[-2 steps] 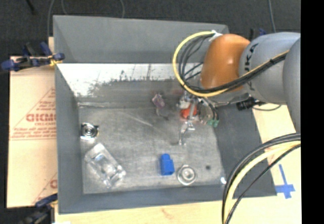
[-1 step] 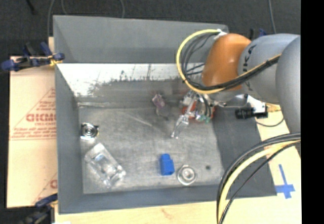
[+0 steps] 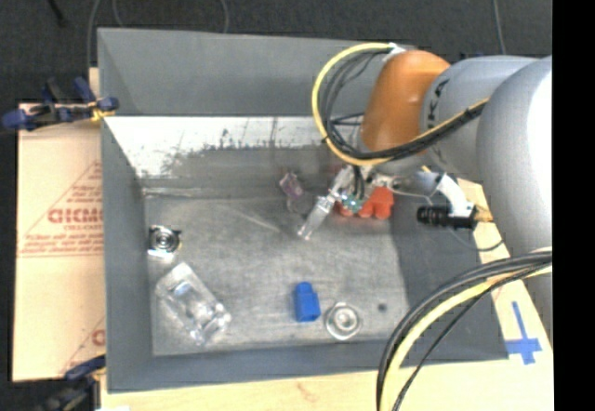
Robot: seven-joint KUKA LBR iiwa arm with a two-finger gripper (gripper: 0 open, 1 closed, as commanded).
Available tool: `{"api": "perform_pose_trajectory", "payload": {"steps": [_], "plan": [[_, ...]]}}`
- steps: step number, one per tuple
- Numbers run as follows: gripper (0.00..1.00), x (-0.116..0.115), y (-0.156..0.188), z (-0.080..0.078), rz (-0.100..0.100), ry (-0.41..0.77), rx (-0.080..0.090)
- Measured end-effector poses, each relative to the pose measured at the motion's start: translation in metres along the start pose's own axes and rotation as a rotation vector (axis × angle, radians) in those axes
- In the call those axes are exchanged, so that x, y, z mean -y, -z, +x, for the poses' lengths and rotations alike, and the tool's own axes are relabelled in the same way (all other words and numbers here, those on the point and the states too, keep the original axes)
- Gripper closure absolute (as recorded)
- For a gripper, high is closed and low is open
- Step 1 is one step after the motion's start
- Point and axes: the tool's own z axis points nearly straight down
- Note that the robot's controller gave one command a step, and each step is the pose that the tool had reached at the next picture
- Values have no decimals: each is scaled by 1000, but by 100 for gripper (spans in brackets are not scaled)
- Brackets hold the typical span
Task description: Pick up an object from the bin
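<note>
The gripper [image 3: 314,217] hangs low near the grey metal bin's [image 3: 125,214] far edge, just beside a small pale-purple translucent piece [image 3: 291,186]; I cannot tell whether it is parted or closed.

Pincer [image 3: 316,214] beside purple piece [image 3: 291,186], bin [image 3: 232,74] rear.

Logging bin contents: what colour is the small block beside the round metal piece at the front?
The block is blue; the camera view shows it.

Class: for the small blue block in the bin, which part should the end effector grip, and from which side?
Probably from above, across the long sides of the blue block at mid-length: it lies flat, apart from the metal ring beside it, leaving both sides free.
</note>
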Motion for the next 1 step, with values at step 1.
{"api": "perform_pose_trajectory", "payload": {"steps": [1], "plan": [[0,-14,-9,-7,11,12,14]]}}
